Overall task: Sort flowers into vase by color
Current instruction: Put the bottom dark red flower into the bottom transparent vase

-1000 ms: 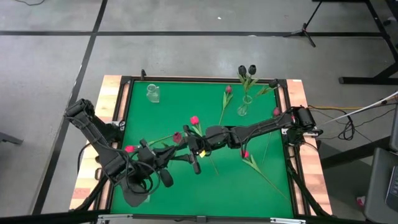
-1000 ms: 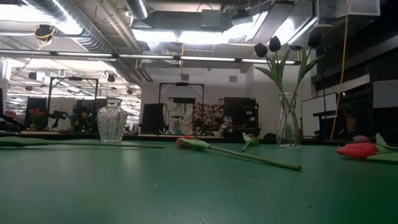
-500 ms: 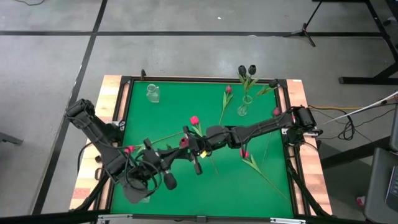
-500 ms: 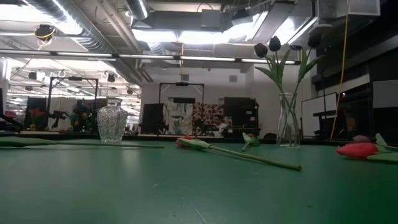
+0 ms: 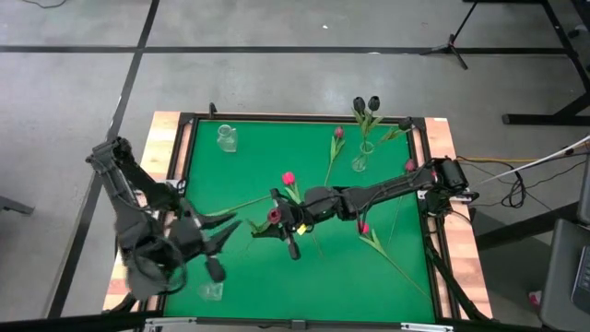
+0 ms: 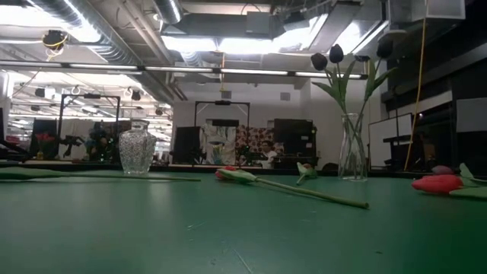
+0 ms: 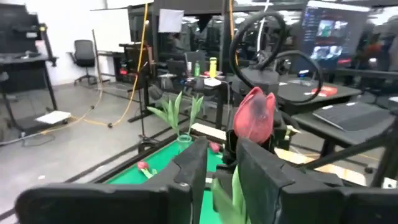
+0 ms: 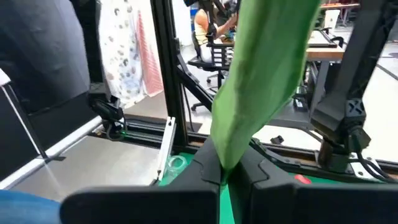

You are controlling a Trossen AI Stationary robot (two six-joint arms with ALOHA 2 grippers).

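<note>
In mid-air over the table's middle, my right gripper (image 5: 276,210) is shut on a tulip with a dusky pink head (image 5: 273,218) and green leaves. My left gripper (image 5: 236,225) stands open just left of it, and its own view looks at the head (image 7: 254,115) past its fingers. A tall glass vase (image 5: 361,159) at the far right holds several near-black tulips (image 6: 336,55). A squat glass vase (image 5: 226,138) stands at the far left. Loose pink-red flowers (image 5: 289,178) (image 5: 337,134) (image 5: 364,228) lie flat on the green mat. Neither gripper shows in the low view. My left gripper has a green leaf (image 7: 225,193) of the tulip showing in the gap between its fingers; I cannot tell whether they touch it. My right gripper pinches a broad green leaf (image 8: 231,152) between its two fingers. It comes in level from the table's right. The tulip is lifted clear of the mat.
A small clear glass (image 5: 212,291) stands by the near left corner, close to my left arm. Another pink flower (image 5: 410,166) lies at the right edge. A raised dark frame (image 5: 304,118) borders the mat. Bare mat lies at the near middle and left of centre.
My left gripper has drawn back from the tulip toward the table's left edge and risen, leaving the flower with my right gripper. The right arm has kept still, and the tulip stays in the air at the table's middle.
</note>
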